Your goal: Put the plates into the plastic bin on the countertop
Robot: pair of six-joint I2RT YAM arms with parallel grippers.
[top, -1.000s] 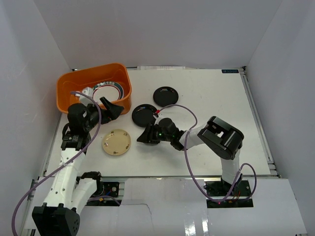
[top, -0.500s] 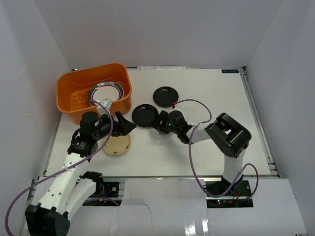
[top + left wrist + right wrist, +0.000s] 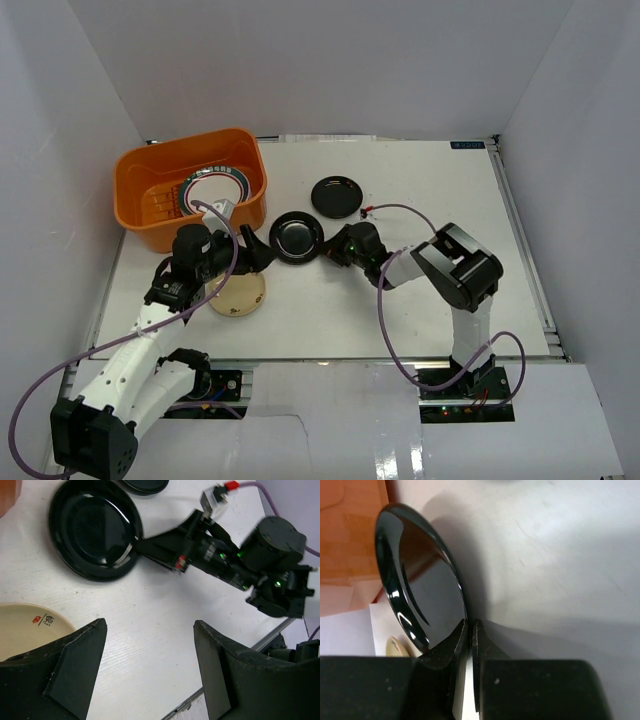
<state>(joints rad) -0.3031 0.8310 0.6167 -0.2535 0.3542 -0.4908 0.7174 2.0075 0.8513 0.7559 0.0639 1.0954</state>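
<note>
**Right pincer clamps the rim of a black plate just off the bin's corner**

The right gripper [image 3: 470, 626] is clenched on the rim of the glossy black plate [image 3: 298, 237]. That plate sits just beside the near right corner of the plastic bin [image 3: 140, 175]. A thin pinch at the edge is probably the only purchase a shallow, slick plate offers. In the right wrist view the plate looks tipped up on that held edge. Whether its far side has left the countertop [image 3: 330, 315] is hard to tell.

The left gripper [image 3: 150, 624] hangs released, jaws wide, in front of the bin and over the cream plate [image 3: 240, 298]. I judge it is lined up to take the gripped black plate, not the cream one, which lies a little nearer the arms than the bin's front wall.

A white plate with a green-red rim [image 3: 213, 188] already lies inside the bin toward its right end. A second black plate [image 3: 337, 196] rests flat to the right of the bin, beyond the gripped one. So at least three plates are not yet binned.
</note>
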